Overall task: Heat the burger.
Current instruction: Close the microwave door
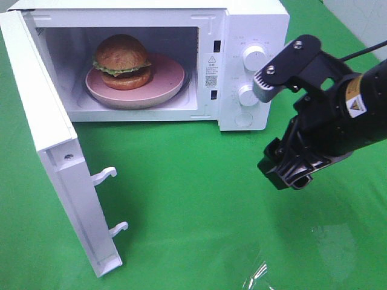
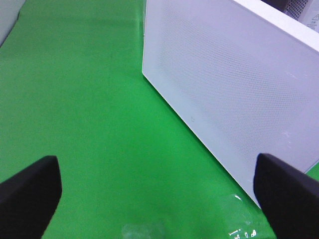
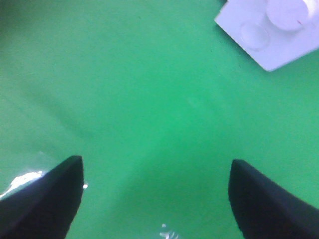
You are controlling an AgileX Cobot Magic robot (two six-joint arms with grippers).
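I see the round burger with a glossy brown bun and a frill of green lettuce inside the white box microwave, resting on the round pink plate and sitting towards the plate's left side, clear of the cavity walls. The white microwave door stands swung wide to the left, its free edge towards me, with two white latch hooks jutting from its inner face over the green cloth. The cavity mouth is unobstructed, and a broad stretch of cloth lies bare before it. My right gripper hangs over the cloth on the right, in front of the control panel and near its lower white knob; its black fingers stand wide apart with only cloth between them, and the panel's lower corner shows at the edge of the wrist view. My left gripper is likewise spread with nothing held, facing the door's perforated outer face, with open cloth beside it.
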